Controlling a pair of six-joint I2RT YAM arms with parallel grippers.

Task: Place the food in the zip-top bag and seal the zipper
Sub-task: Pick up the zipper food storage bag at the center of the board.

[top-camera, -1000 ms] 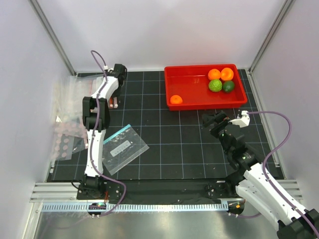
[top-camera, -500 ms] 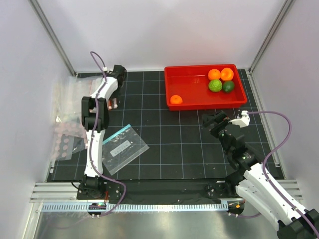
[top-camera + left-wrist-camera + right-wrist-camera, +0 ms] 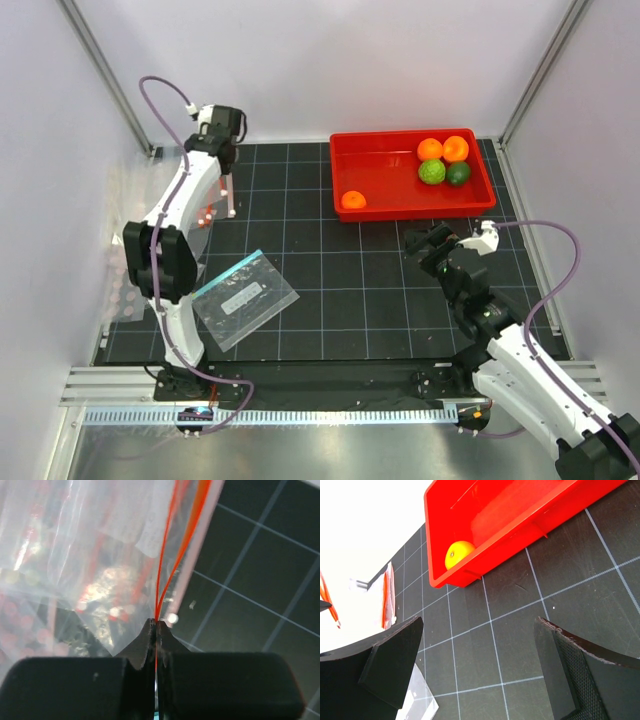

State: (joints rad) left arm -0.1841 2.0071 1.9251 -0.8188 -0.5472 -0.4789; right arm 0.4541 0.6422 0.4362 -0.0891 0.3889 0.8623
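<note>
Zipper (image 3: 200, 497) — clamped in the left gripper (image 3: 156, 623) (jaws closed tight).

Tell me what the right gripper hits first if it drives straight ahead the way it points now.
Probably the black mat between the right gripper and the red tray; if it travels flatter, the tray's near wall, by the lone orange fruit. Depth is unclear.

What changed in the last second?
The left gripper shut on the zipper of the zip-top bag, and its arm rose, elbow swinging left. Unchanged: right gripper open by the red tray, five fruits in it, teal-edged pouch on the table.
</note>
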